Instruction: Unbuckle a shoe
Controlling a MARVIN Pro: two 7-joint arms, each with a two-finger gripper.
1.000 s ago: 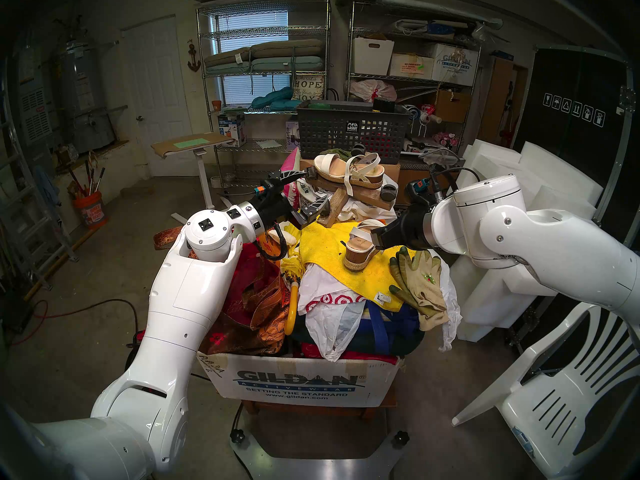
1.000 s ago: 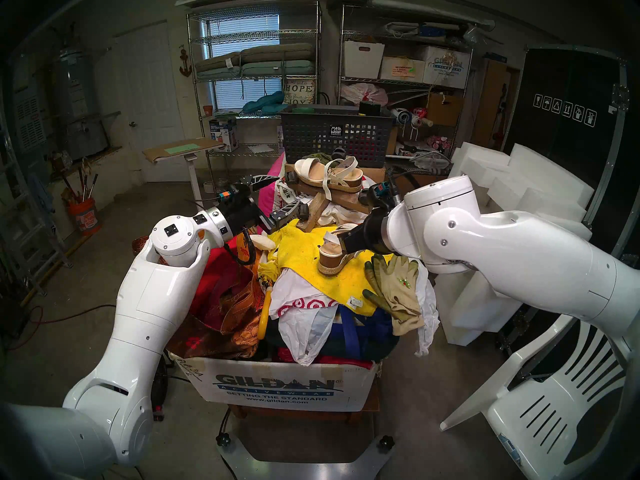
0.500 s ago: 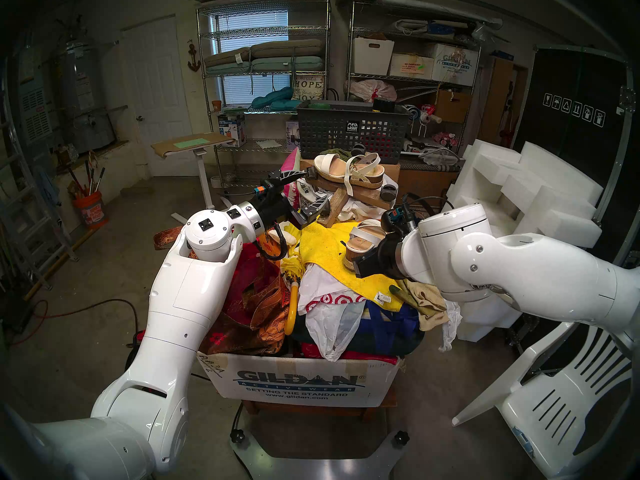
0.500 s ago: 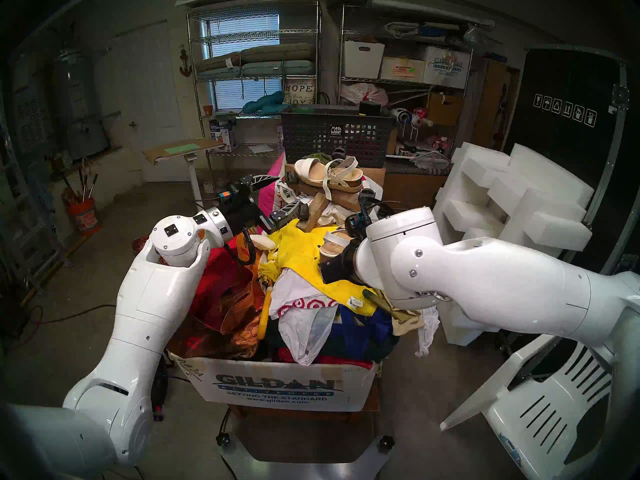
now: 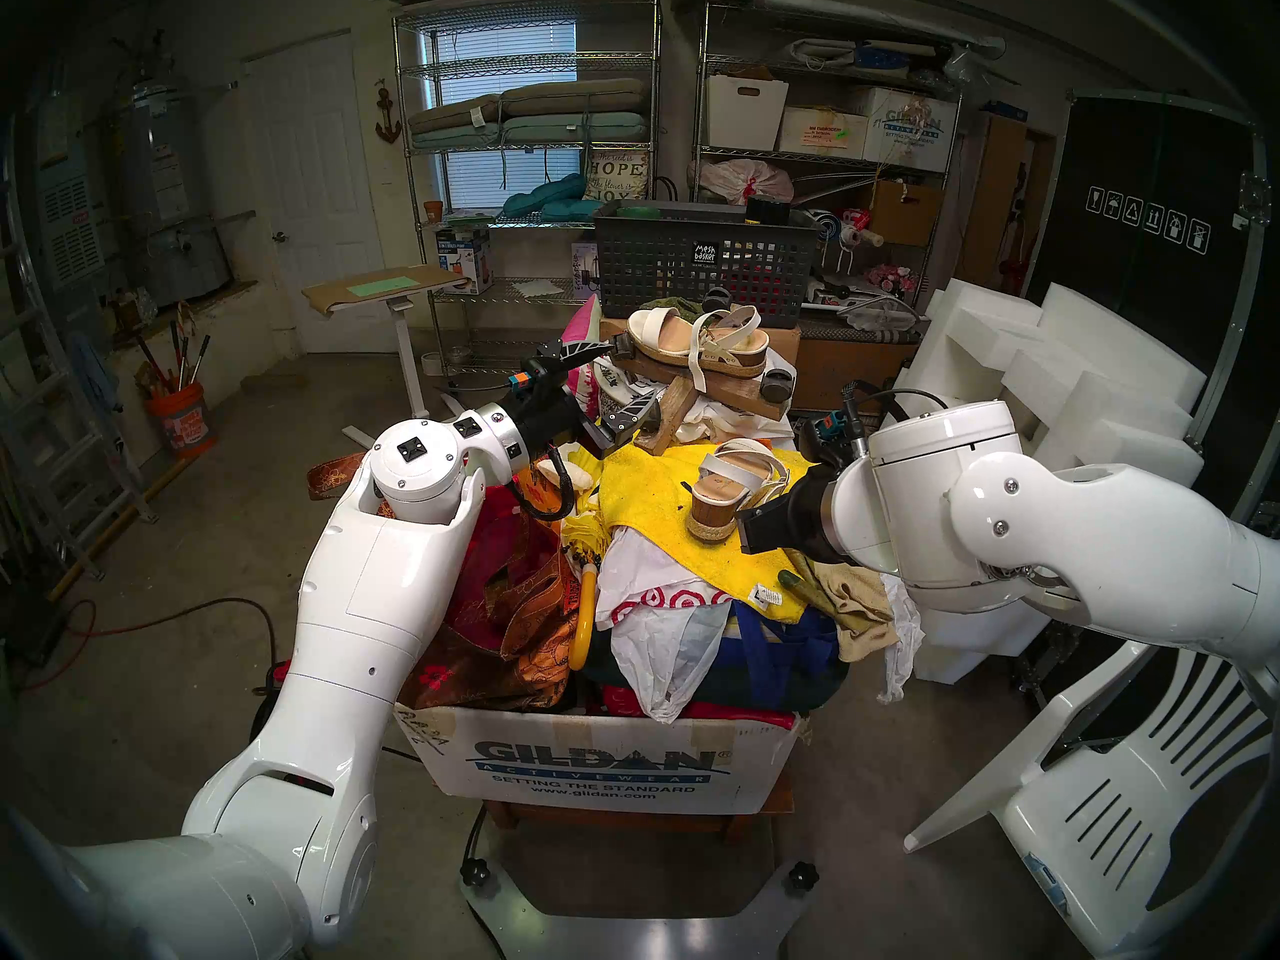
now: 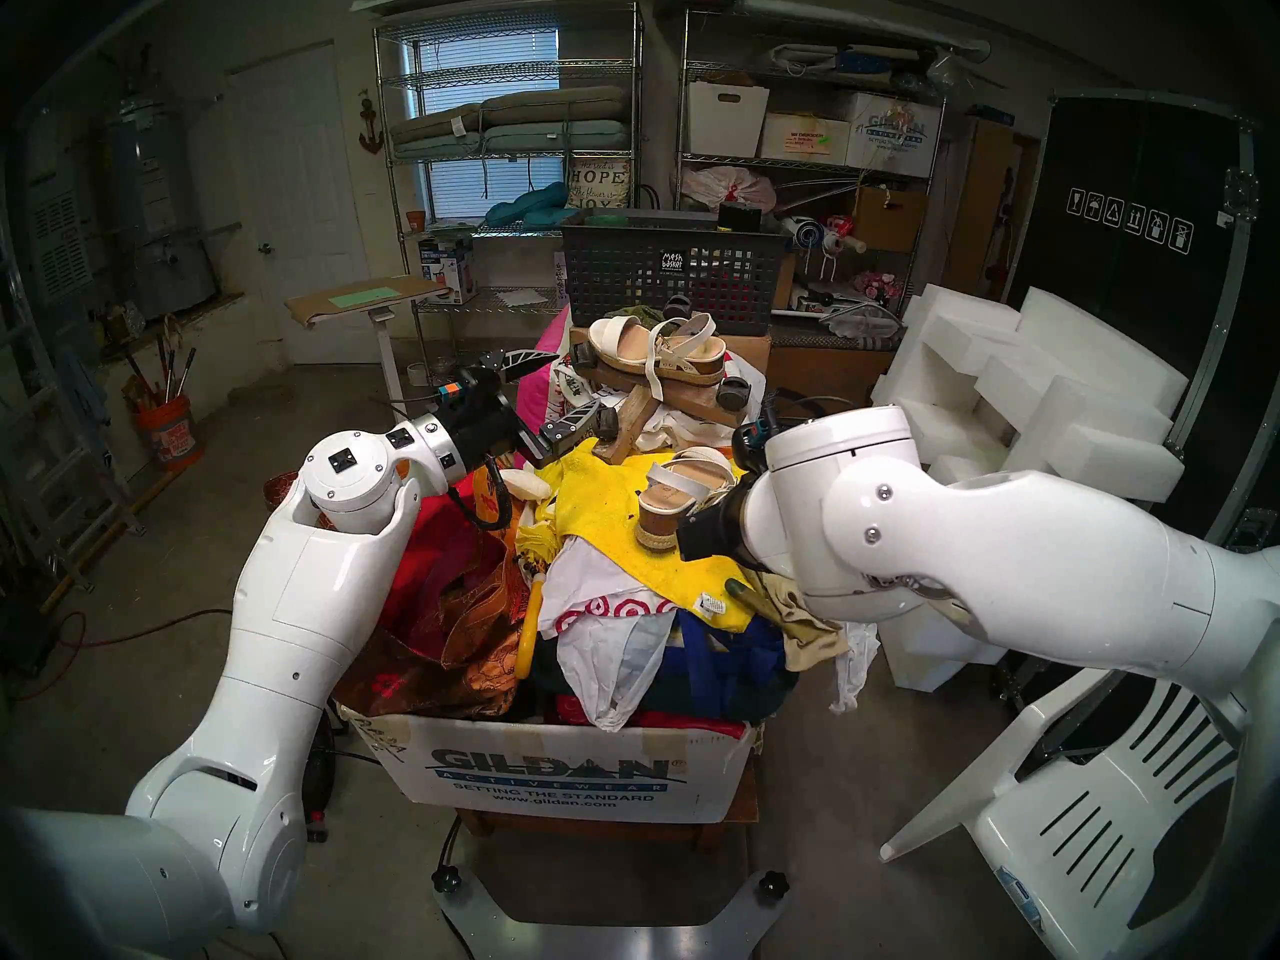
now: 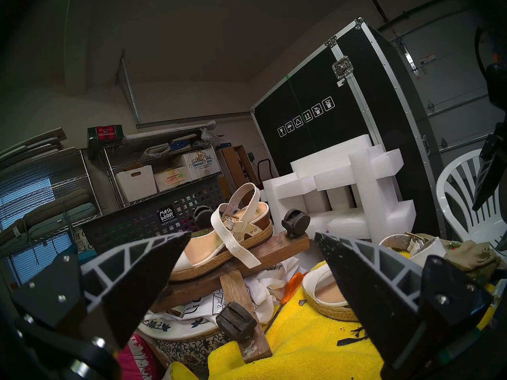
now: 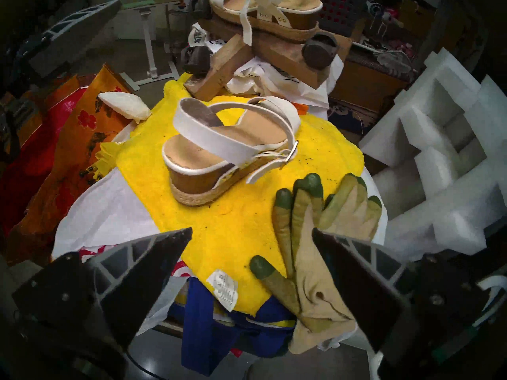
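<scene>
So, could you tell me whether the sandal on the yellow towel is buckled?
Buckled: on the sandal, the strap passes through the metal buckle.

**Dim garage, daylight from the far window, heavy fisheye**

The room is dim overall. The main light is daylight through the blinds of the far window (image 5: pixel 509 99), which glares pale blue-white. The white arms (image 5: pixel 360 591) and foam blocks (image 5: pixel 1108 397) shine brightly, with soft highlights on the arm shells. Corners and the left wall fall into murk. All four views bend straight lines strongly and end in a dark rim. The head views are sharp. In the right wrist view the yellow towel (image 8: pixel 233 228) is vivid, while the edges smear with blur. The left wrist view shows a dark, grainy ceiling (image 7: pixel 192 56).
</scene>
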